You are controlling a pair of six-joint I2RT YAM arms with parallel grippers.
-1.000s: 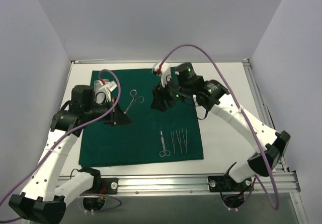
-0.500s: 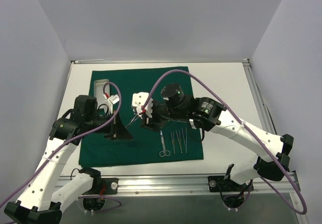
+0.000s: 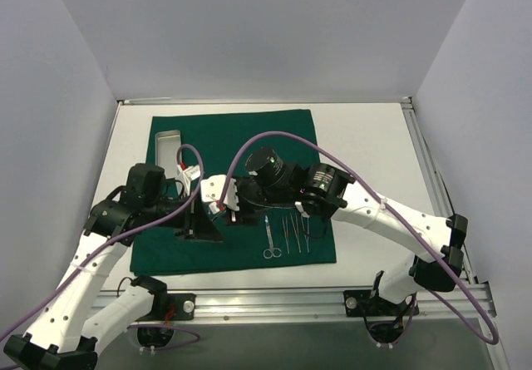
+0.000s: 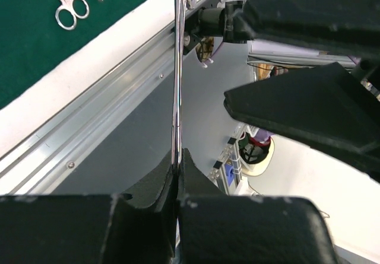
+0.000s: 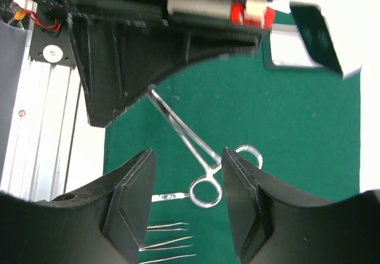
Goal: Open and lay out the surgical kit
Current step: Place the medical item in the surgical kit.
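The surgical kit's dark green cloth (image 3: 249,141) lies spread flat, with the shiny metal tray (image 3: 166,146) on its far left corner. Scissors (image 3: 270,239) and tweezers (image 3: 296,233) lie in a row near the front right. My left gripper (image 3: 199,223) (image 4: 177,157) is shut on the tip of the steel forceps (image 4: 176,92), holding them off the cloth. My right gripper (image 3: 233,211) (image 5: 187,157) is open, its fingers still short of the forceps. I see no contact between its pads and the rings.
The aluminium rail (image 3: 274,303) runs along the table's near edge below the cloth. White table (image 3: 374,162) shows to the right of the cloth. The two grippers are very close together over the cloth's front left part.
My right arm has swung from the cloth's back to the left gripper and now reaches toward the forceps. The left gripper has drawn the forceps toward the near side.
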